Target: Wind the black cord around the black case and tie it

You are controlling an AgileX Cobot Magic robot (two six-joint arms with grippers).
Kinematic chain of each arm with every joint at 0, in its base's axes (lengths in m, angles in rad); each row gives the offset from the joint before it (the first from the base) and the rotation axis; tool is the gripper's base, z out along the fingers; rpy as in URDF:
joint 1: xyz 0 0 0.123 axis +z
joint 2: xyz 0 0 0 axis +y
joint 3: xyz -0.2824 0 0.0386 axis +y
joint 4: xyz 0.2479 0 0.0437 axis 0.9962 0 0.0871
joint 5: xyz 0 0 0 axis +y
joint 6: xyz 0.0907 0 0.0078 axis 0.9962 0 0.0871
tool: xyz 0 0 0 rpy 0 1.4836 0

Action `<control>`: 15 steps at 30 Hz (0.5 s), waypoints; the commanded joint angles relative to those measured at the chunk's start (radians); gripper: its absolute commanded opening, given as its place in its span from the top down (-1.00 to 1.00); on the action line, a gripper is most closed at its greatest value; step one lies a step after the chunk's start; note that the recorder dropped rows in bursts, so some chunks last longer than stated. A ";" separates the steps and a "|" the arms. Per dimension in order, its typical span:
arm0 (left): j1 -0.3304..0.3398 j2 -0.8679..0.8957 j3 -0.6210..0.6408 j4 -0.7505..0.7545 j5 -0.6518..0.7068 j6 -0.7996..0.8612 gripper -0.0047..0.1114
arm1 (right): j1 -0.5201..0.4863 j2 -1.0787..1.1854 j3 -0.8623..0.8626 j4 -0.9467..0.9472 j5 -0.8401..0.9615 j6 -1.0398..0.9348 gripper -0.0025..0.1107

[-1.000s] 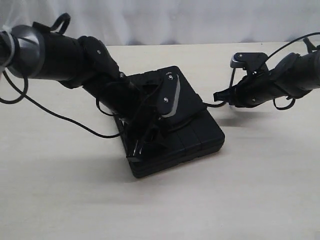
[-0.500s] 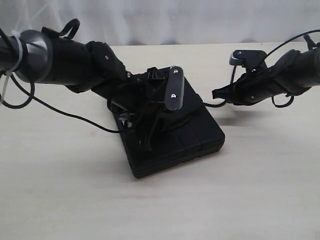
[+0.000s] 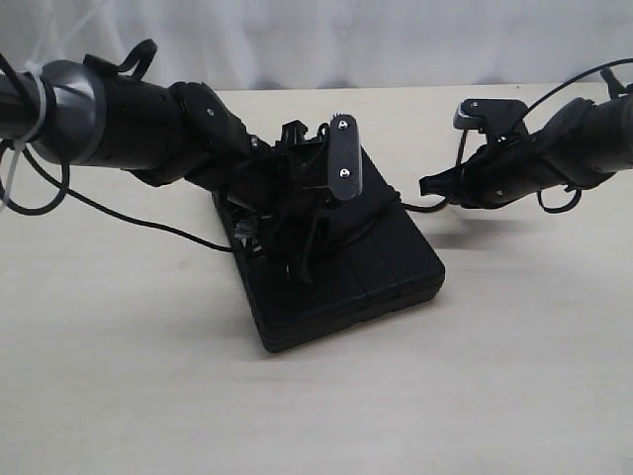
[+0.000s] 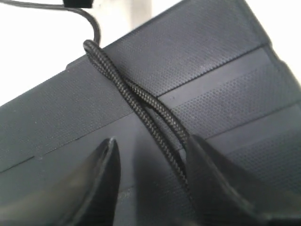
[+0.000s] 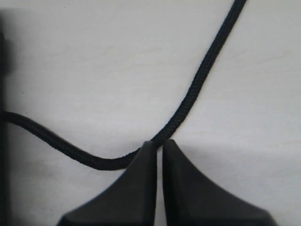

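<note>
On a pale, smooth tabletop (image 3: 119,396), against a backdrop of white fabric (image 3: 346,40), two black robot arms meet over a flat box. From the left of the exterior view comes the left arm (image 3: 129,129), a thick cylinder in matte black and grey. A thin, glossy cable (image 3: 129,226) loops from it across the table.

The left gripper (image 3: 307,247) hangs low over the middle of the black case (image 3: 386,277) and hides much of the case's top and its left edge. Seen from the wrist, this gripper (image 4: 153,143) has its two tapered, smooth fingers spread apart. The case (image 4: 211,56) lies beneath them, a rectangular slab of matte plastic with a fine pebbled grain, divided by shallow moulded ribs. The black cord (image 4: 136,101), braided and here doubled into two strands side by side, runs across the case top and over its far edge. It passes between the spread fingers, close against one of them.

To the right, the cord leaves the case and crosses a short stretch of table to the right gripper (image 3: 427,186), which sits just beside the case. In its wrist view the right gripper (image 5: 157,143) has its pointed tips pressed together, pinching a single braided strand (image 5: 197,84) that curves away on both sides over the bare table.
</note>
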 commanded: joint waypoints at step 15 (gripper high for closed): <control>-0.004 0.040 -0.007 -0.043 -0.159 -0.007 0.92 | 0.000 -0.005 -0.003 -0.001 0.004 -0.003 0.88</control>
